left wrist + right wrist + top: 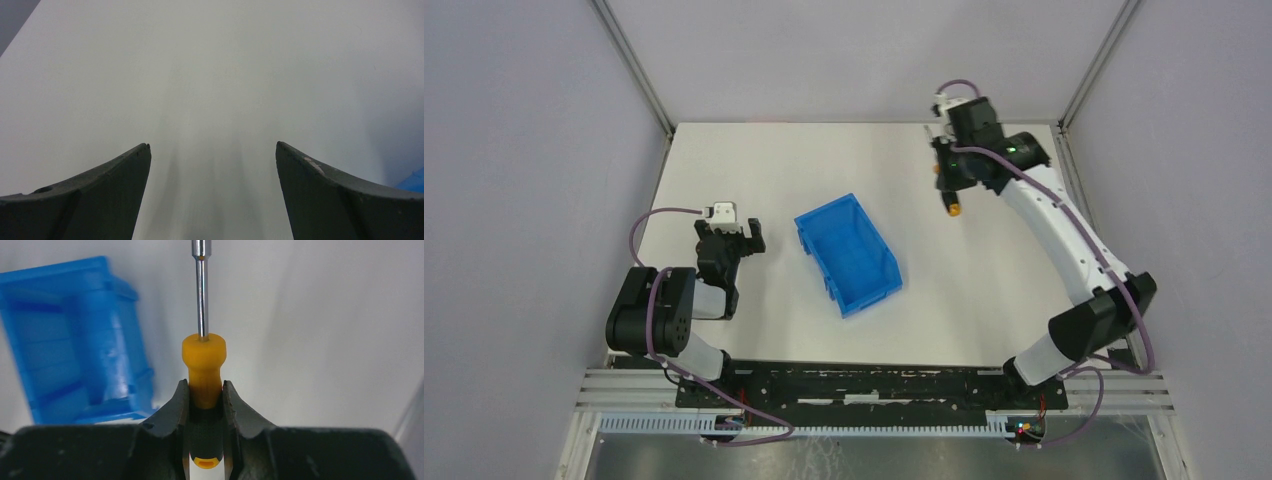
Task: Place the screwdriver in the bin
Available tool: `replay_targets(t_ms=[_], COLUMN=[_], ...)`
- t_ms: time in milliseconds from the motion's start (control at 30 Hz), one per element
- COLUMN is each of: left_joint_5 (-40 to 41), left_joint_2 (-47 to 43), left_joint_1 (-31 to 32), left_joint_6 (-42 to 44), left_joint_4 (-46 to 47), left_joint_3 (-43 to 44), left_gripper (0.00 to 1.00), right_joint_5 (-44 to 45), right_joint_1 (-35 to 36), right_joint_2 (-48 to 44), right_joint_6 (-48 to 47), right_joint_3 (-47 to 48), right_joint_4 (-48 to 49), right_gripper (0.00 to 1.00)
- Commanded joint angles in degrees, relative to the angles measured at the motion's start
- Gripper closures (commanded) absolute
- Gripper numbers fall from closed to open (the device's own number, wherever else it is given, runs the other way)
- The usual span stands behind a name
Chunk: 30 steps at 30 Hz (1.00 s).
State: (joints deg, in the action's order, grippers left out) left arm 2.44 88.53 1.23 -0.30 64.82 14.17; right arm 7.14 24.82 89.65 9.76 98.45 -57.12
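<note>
My right gripper (205,386) is shut on the screwdriver (203,365), gripping its orange-and-black handle, with the thin grey shaft pointing away from the wrist camera. In the top view the right gripper (952,195) holds the screwdriver (953,208) above the table at the back right, well to the right of the bin. The bright blue bin (848,252) stands in the middle of the table and shows at the left of the right wrist view (75,340). My left gripper (738,235) is open and empty, left of the bin, over bare table (212,145).
The white table (984,300) is framed by metal posts and grey walls at the back and sides. A blue corner of the bin (414,181) shows at the right edge of the left wrist view.
</note>
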Motion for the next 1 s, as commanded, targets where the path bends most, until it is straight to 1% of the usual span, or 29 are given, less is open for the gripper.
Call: replay_targets(t_ms=[0, 67, 133, 167, 233, 300, 433, 567, 700, 767, 833, 900, 933, 967], left_joint_5=[-0.1, -0.1, -0.1, -0.1, -0.1, -0.1, -0.1, -0.1, -0.1, -0.1, -0.1, -0.1, -0.1, -0.1], left_joint_2=[-0.5, -0.4, -0.4, -0.5, -0.5, -0.5, -0.4, -0.4, -0.5, -0.5, -0.4, -0.5, -0.4, -0.5], left_joint_1=[-0.2, -0.3, -0.3, -0.2, -0.3, -0.3, -0.3, -0.2, -0.3, -0.3, -0.3, -0.3, -0.3, -0.2], left_joint_6=[-1.2, -1.2, -1.2, -1.2, -1.2, -1.2, -1.2, -1.2, -1.2, -1.2, -1.2, -1.2, -1.2, -1.2], left_joint_4=[2.1, 2.1, 2.1, 2.1, 2.1, 2.1, 2.1, 2.1, 2.1, 2.1, 2.1, 2.1, 2.1, 2.1], left_joint_3=[0.2, 0.2, 0.2, 0.2, 0.2, 0.2, 0.2, 0.2, 0.2, 0.2, 0.2, 0.2, 0.2, 0.2], left_gripper=[0.0, 0.0, 0.0, 0.0, 0.0, 0.0, 0.0, 0.0, 0.0, 0.0, 0.0, 0.0, 0.0, 0.0], right_joint_5=[1.0, 2.8, 3.8, 4.3, 5.1, 5.3, 6.0, 8.7, 7.5, 6.7, 5.5, 5.4, 5.6, 5.2], right_joint_1=[15.2, 21.1, 24.8, 25.9, 27.4, 28.2, 28.7, 28.4, 28.0, 28.0, 27.9, 27.8, 27.8, 27.8], right_joint_2=[8.7, 13.2, 15.5, 16.0, 15.0, 12.7, 11.3, 14.4, 18.9, 20.3, 21.2, 21.1, 20.5, 19.8], right_joint_6=[3.9, 3.7, 3.1, 3.0, 2.2, 1.2, -2.3, -6.9, -9.2, -9.0, -8.7, -8.5, -8.2, -8.1], right_joint_3=[10.8, 15.4, 16.4, 14.9, 8.3, -1.3, -12.7, -17.1, -18.0, -18.6, -19.1, -18.9, -18.9, -18.8], right_joint_4=[2.5, 2.1, 2.6, 3.6, 7.4, 13.4, 23.8, 29.5, 31.6, 31.9, 32.3, 31.8, 31.7, 31.8], right_gripper=[1.0, 1.0, 1.0, 1.0, 1.0, 1.0, 1.0, 1.0, 1.0, 0.91, 0.75, 0.64, 0.56, 0.52])
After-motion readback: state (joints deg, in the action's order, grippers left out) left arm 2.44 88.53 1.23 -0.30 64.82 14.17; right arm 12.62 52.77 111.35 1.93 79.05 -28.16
